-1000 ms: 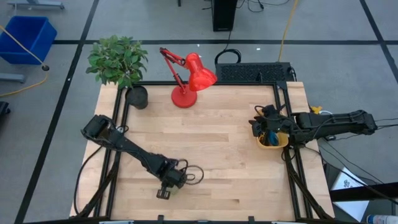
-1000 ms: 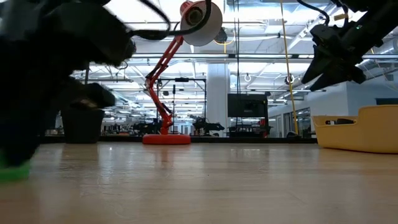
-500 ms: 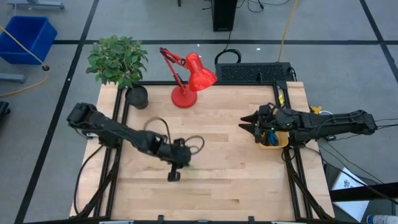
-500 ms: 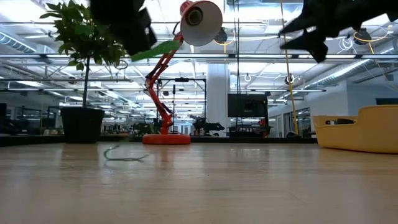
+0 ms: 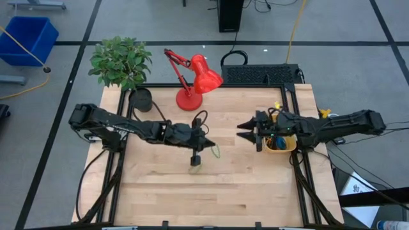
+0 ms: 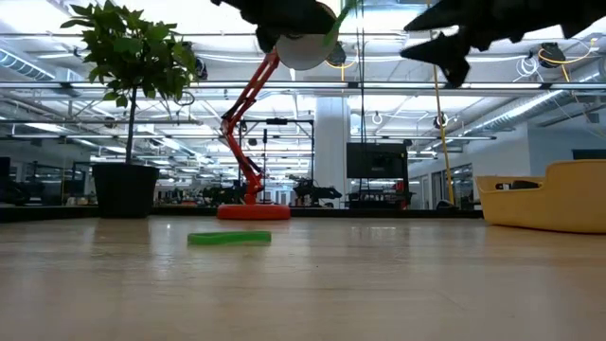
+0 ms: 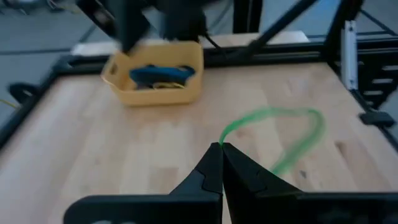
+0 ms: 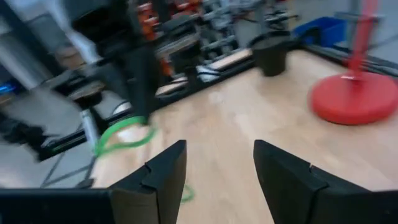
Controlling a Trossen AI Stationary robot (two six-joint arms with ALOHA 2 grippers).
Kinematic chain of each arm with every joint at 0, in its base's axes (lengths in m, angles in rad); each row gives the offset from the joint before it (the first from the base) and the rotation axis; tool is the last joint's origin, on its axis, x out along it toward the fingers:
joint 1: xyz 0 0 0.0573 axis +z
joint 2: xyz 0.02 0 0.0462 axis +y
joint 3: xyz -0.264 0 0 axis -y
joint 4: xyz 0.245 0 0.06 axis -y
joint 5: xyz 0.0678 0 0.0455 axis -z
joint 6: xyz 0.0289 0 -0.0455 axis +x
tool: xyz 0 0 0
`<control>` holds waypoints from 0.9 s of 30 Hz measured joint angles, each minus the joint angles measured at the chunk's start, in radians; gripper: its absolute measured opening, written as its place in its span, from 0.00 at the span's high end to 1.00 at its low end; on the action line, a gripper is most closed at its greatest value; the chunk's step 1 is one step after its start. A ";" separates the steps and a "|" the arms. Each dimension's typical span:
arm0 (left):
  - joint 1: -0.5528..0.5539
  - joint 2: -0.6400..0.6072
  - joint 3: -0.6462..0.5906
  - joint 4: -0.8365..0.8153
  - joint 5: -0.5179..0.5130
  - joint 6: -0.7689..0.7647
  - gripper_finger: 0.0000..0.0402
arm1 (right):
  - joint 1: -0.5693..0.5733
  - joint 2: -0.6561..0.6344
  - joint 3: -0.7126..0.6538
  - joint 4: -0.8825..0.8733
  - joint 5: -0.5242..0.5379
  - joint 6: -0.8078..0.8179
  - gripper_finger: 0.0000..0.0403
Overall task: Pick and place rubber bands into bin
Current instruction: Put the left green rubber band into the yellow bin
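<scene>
Left hand (image 7: 221,149) pinched shut on a green band (image 7: 280,134), above mid-table; right hand (image 8: 217,168) part open, empty, beside the bin (image 7: 155,78); light, floppy loop (likely to swing); best nipped on one strand.

We note two dark, slim, jointed arms. Black cables loop along the left arm. The left gripper (image 7: 221,163) has two black tapered fingers (image 7: 200,179). The right gripper (image 8: 219,176) carries broad black fingers (image 8: 163,177) with stepped, angular faces.
</scene>
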 joint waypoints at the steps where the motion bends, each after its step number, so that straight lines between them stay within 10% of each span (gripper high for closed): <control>1: 0.006 0.000 0.000 0.011 -0.007 0.013 0.99 | 0.007 0.027 0.001 0.042 -0.022 -0.007 0.55; 27: 0.041 0.000 0.000 0.078 -0.126 0.102 0.99 | 0.066 0.422 0.002 0.581 -0.132 0.059 0.55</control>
